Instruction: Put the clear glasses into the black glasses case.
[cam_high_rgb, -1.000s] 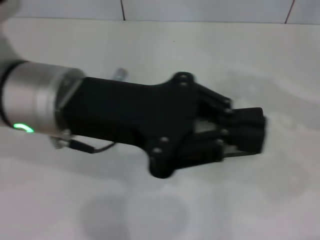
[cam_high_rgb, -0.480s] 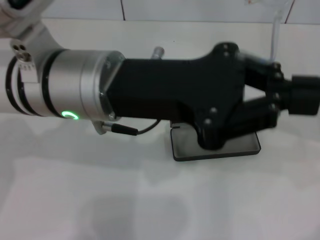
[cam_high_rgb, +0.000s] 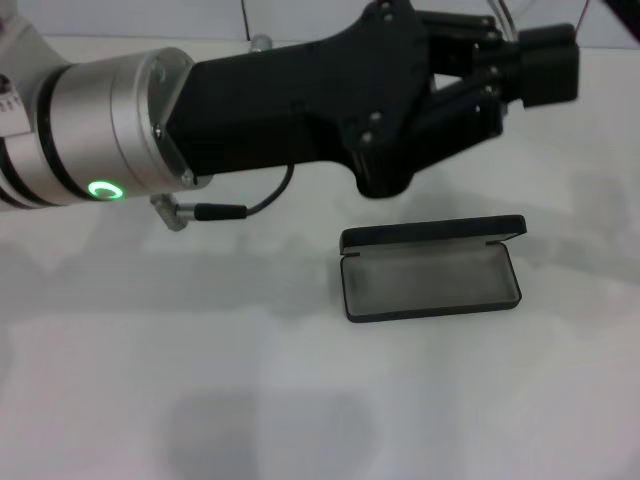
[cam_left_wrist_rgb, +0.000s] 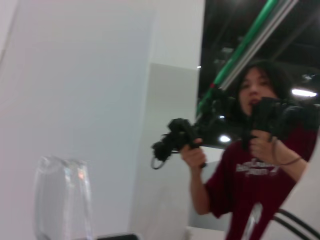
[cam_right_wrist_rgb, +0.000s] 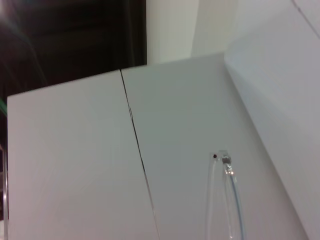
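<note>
Glasses up in the air, case open below

Left gripper (cam_high_rgb: 545, 60) looks clamped on the glasses (cam_left_wrist_rgb: 62, 197), high behind the case (cam_high_rgb: 430, 270). Thin slippery plastic might slip or snag the lid going down.

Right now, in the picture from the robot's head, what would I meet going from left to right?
Silver arm cuff with a green light → small cable plug → black glasses case, lying open on the white table → tip of the left pincer, held above the case's far side.
</note>
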